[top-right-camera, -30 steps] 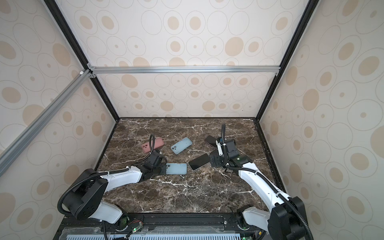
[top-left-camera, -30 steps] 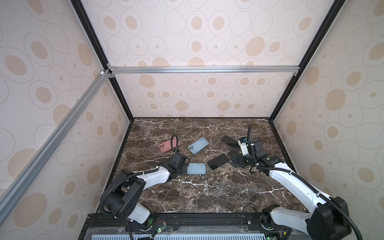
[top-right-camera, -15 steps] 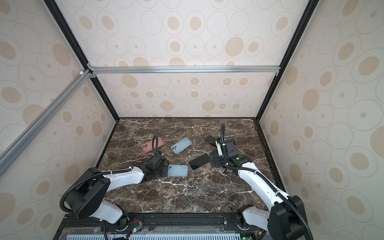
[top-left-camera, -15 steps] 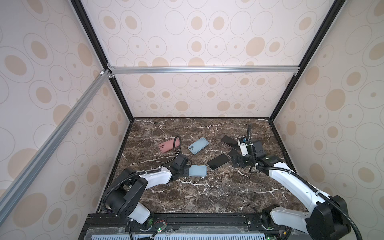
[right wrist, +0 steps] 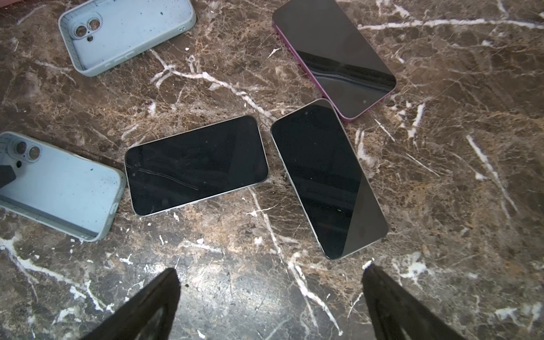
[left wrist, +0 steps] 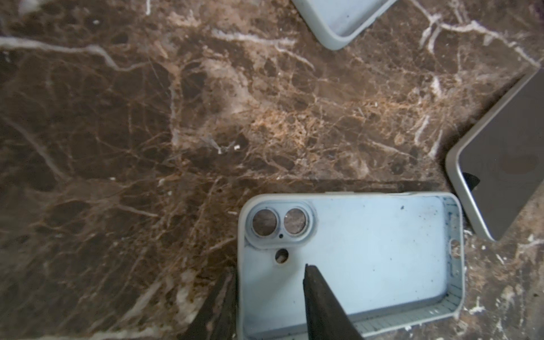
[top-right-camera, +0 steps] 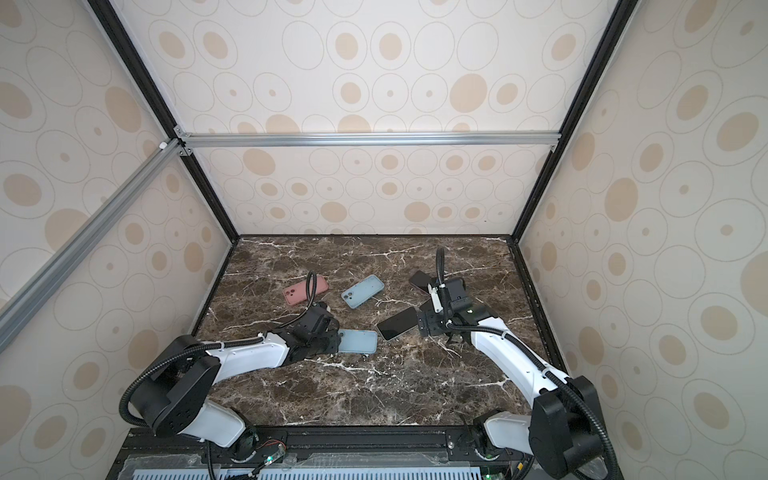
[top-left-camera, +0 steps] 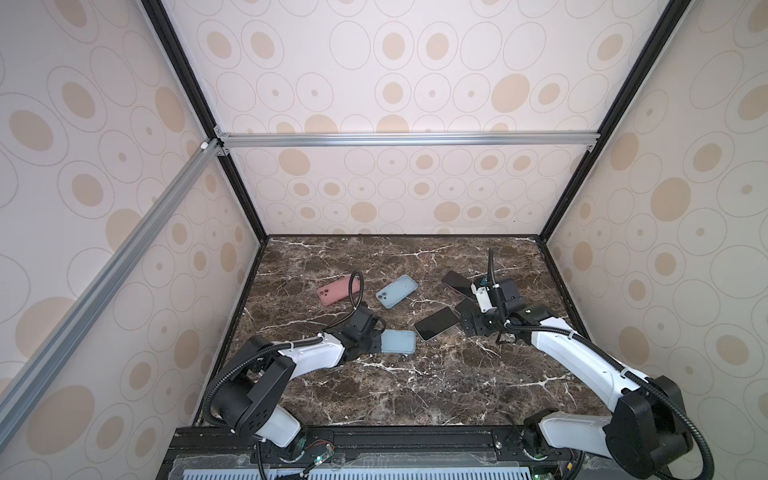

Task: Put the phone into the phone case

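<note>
Nearest in a top view, the left end effector (top-left-camera: pixel 375 339) is straddling the short end wall of an empty light-blue case (top-left-camera: pixel 398 342). The case is lying hollow side up on the marbled counter (top-left-camera: pixel 415 386). In the left wrist view the fingers are standing parted, one inside the case and one outside, pinching nothing. At the case's 2 o'clock, just beside it, a silver-edged phone (top-left-camera: pixel 436 323) is lying screen up. At that phone's 3 o'clock the right end effector (top-left-camera: pixel 467 322) is hovering spread wide and empty, close to a second dark phone (right wrist: pixel 328 179). Farther back from the near case, a second blue case (top-left-camera: pixel 397 291) is sitting at 12 o'clock, a pink case (top-left-camera: pixel 336 291) at 10 o'clock, and a purple-edged phone (top-left-camera: pixel 455 282) at 1 o'clock.
</note>
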Available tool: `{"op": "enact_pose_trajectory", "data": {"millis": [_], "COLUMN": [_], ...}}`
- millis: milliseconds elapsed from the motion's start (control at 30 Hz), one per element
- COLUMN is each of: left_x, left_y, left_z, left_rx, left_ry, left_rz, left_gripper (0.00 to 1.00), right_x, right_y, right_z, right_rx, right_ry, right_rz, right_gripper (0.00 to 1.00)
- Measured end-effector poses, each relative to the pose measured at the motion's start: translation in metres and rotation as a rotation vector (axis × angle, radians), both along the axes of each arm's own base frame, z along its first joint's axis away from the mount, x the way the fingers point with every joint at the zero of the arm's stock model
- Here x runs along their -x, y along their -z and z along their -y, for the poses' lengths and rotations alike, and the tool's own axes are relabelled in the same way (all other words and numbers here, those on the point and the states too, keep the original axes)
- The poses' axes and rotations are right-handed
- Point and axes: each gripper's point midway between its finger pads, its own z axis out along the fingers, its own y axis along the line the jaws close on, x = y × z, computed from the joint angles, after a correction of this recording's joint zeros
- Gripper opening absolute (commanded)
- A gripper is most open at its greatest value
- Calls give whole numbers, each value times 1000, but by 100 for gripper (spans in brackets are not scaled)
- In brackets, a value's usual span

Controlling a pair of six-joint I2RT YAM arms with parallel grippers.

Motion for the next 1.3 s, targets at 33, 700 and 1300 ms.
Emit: {"op": "enact_pose_trajectory", "data": {"millis": [33,700,1300], "left_x": [0,9,-36], "left_y": [-1,-15,-68], "left_z": [2,5,46], "left_rx": [9,51,-75], "left_ry": [5,50,374], "left_rz": [-1,15,207], "left_gripper": [39,77,95], "right_x": [0,-1,-6], "right_y": [1,-2,-10], "right_z": [-1,-5,-5], "right_rx": [0,10,12], "right_ry": [-2,-14,16], "right_rz": [-4,-48,-42], "right_gripper": [100,100,100]}}
